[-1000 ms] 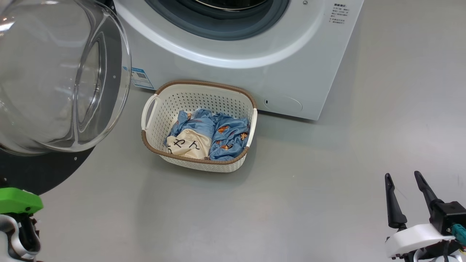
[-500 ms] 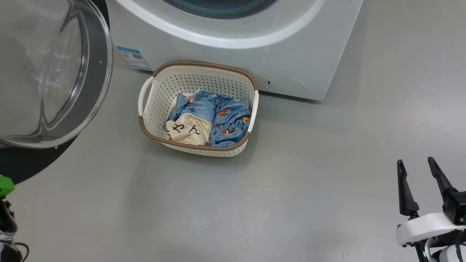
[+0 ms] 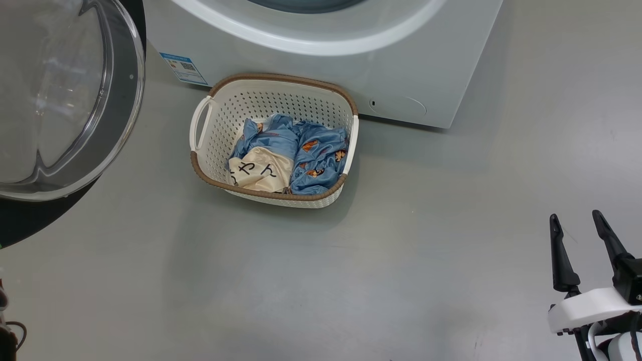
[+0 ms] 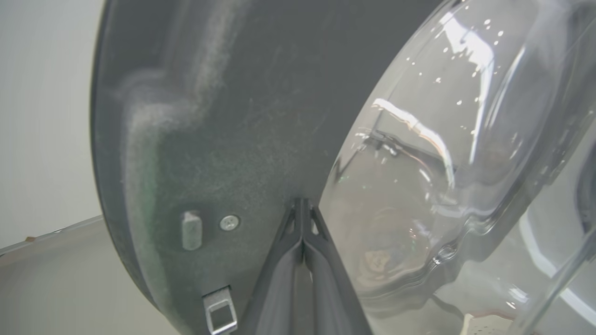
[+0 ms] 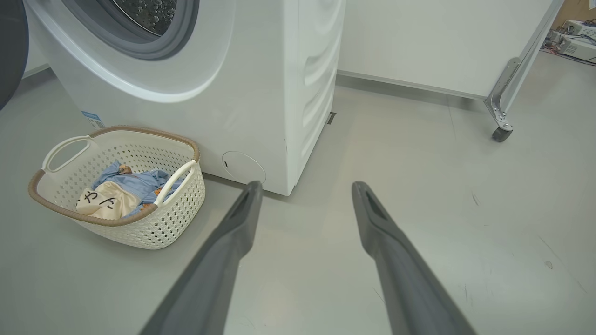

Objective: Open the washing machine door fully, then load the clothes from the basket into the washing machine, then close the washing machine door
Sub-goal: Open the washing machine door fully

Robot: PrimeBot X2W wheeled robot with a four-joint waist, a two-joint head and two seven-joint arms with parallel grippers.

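Observation:
The washing machine door [image 3: 60, 100] hangs open at the left, its clear porthole bulging toward me. The white washing machine [image 3: 321, 65] stands behind the basket [image 3: 281, 78], which sits on the floor against its front. The clothes lie inside: a light blue printed garment [image 3: 311, 155] and a cream piece [image 3: 258, 173] with black characters. My left gripper [image 4: 302, 201] is shut, empty, its tips at the door's [image 4: 233, 116] dark inner face beside the glass. My right gripper [image 3: 575, 215] stands open and empty over bare floor, well to the right of the basket [image 5: 153, 228].
Grey floor [image 3: 351, 276] spreads between the basket and my right gripper [image 5: 307, 185]. The steel drum [image 5: 149, 11] shows through the machine's [image 5: 260, 93] open mouth. A metal frame leg with a caster [image 5: 502, 132] stands far right by a white wall [image 5: 442, 42].
The whole head picture has shifted upward, so the camera has moved. The green part of my left arm has slid out at the lower left. Basket and clothes lie as before.

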